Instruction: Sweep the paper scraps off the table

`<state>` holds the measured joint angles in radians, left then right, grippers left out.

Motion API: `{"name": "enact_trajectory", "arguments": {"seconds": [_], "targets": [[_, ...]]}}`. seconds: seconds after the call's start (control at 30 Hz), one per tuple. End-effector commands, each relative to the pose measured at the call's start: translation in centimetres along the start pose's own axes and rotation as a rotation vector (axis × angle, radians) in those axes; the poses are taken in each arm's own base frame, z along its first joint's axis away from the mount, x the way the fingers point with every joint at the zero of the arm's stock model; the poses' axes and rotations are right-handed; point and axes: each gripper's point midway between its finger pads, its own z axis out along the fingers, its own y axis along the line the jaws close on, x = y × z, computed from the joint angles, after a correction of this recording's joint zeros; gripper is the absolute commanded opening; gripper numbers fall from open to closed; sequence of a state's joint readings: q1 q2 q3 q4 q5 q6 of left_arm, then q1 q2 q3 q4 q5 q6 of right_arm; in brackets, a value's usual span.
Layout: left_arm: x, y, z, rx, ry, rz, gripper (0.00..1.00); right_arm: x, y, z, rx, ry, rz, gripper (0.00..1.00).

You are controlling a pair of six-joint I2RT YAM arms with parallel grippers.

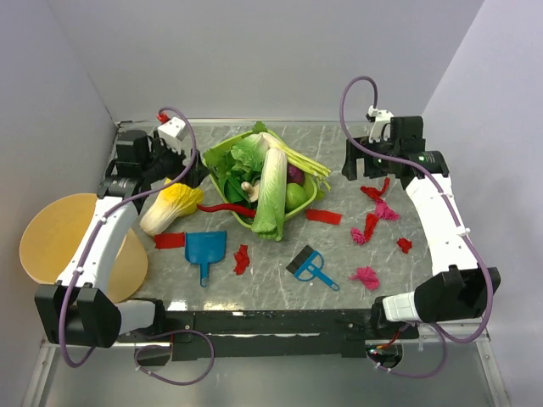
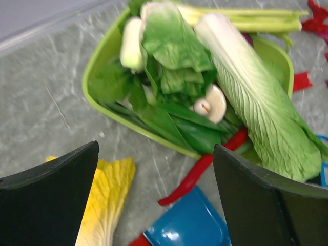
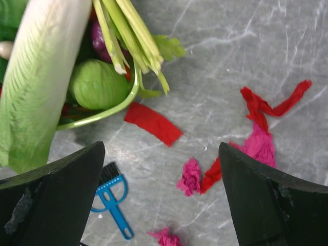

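Note:
Red and magenta paper scraps lie across the grey-green marble table [image 1: 271, 284]: a red strip [image 1: 322, 216], a cluster [image 1: 375, 212], a magenta tuft [image 1: 366, 276] and red pieces [image 1: 242, 259] beside the blue dustpan [image 1: 205, 248]. My left gripper [image 1: 188, 172] is open and empty at the back left, by the basket's left edge. My right gripper [image 1: 356, 161] is open and empty at the back right. The right wrist view shows it above the red strip [image 3: 152, 123], a magenta tuft [image 3: 190, 176] and a red twisted piece [image 3: 266, 105].
A green basket [image 1: 212, 165] of vegetables stands at mid-back. A yellow cabbage [image 1: 170, 208] and a red chili [image 1: 225, 208] lie left of it. A blue brush [image 1: 310, 266] lies in front. A tan bucket [image 1: 72, 246] sits off the left edge. White walls surround the table.

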<state>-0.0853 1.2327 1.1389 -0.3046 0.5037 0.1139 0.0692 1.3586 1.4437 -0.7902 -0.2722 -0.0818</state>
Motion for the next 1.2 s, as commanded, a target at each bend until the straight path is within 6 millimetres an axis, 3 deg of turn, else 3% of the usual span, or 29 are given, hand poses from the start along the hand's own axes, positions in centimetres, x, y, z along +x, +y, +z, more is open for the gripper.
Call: {"name": "enact_trajectory", "arguments": {"seconds": [0.0,0.1,0.17,0.2,0.27,0.37,0.5,0.67,0.9,1.17], "targets": [[2.4,-2.3,-1.4,0.092,0.104,0.009,0.96,0.6,0.1,-2.2,0.013,-0.028,-0.056,1.00],[3.9,-3.6,-2.3,0.148,0.138,0.025,0.96,2.2,1.6,-2.9,-0.085,-0.013,-0.163,1.00],[5.3,-4.5,-2.9,0.190,0.173,0.046,0.97,2.9,3.7,-4.4,-0.211,-0.070,-0.319,1.00],[6.0,-4.9,-3.3,0.203,0.189,0.052,0.97,5.1,4.2,-3.7,-0.251,-0.049,-0.358,1.00],[7.3,-5.5,-3.8,0.224,0.227,0.064,0.96,6.0,5.5,-4.5,-0.287,-0.128,-0.501,1.00],[8.9,-5.6,-4.3,0.212,0.264,0.076,0.96,11.5,7.8,-4.2,-0.406,-0.043,-0.695,0.98],[10.1,-5.5,-4.6,0.180,0.277,0.072,0.96,18.8,8.3,-2.6,-0.497,0.150,-0.820,0.92],[10.9,-6.5,-4.8,0.232,0.298,0.035,0.96,23.2,8.8,-1.2,-0.546,0.239,-0.873,0.84],[11.5,-6.1,-4.9,0.199,0.304,0.032,0.97,25.0,8.9,1.0,-0.512,0.278,-0.872,0.77],[10.7,-5.6,-4.9,0.168,0.282,0.052,0.96,21.5,9.9,5.0,-0.356,0.259,-0.524,0.51]]}}
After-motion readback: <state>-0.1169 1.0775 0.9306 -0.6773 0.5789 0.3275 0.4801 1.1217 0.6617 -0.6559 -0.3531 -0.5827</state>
